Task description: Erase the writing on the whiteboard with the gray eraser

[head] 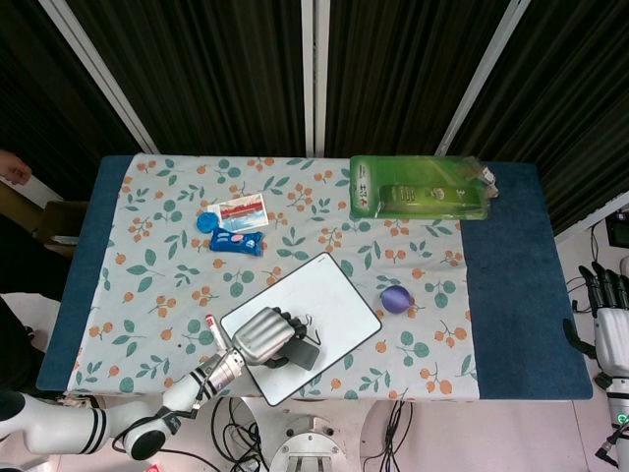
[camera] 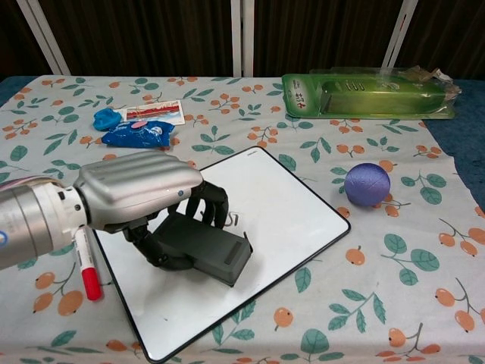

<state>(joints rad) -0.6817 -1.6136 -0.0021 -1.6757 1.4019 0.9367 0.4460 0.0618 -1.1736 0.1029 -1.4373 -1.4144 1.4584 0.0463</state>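
Observation:
The whiteboard [head: 339, 295] [camera: 295, 212] lies tilted near the table's front edge. My left hand [head: 260, 334] [camera: 140, 193] grips the gray eraser [head: 300, 353] [camera: 204, 249] over the middle of the board, and the eraser covers most of the black writing. Only a small bit of the writing [camera: 231, 220] shows beside the fingers. Whether the eraser touches the board I cannot tell. My right hand [head: 609, 320] hangs off the table's right side, fingers apart and holding nothing.
A red marker [head: 213, 329] [camera: 85, 269] lies left of the board. A purple ball [head: 395, 299] [camera: 367, 184] sits to its right. At the back are a green package [head: 418, 189] [camera: 371, 95] and blue wrappers [head: 239, 241] [camera: 136, 133].

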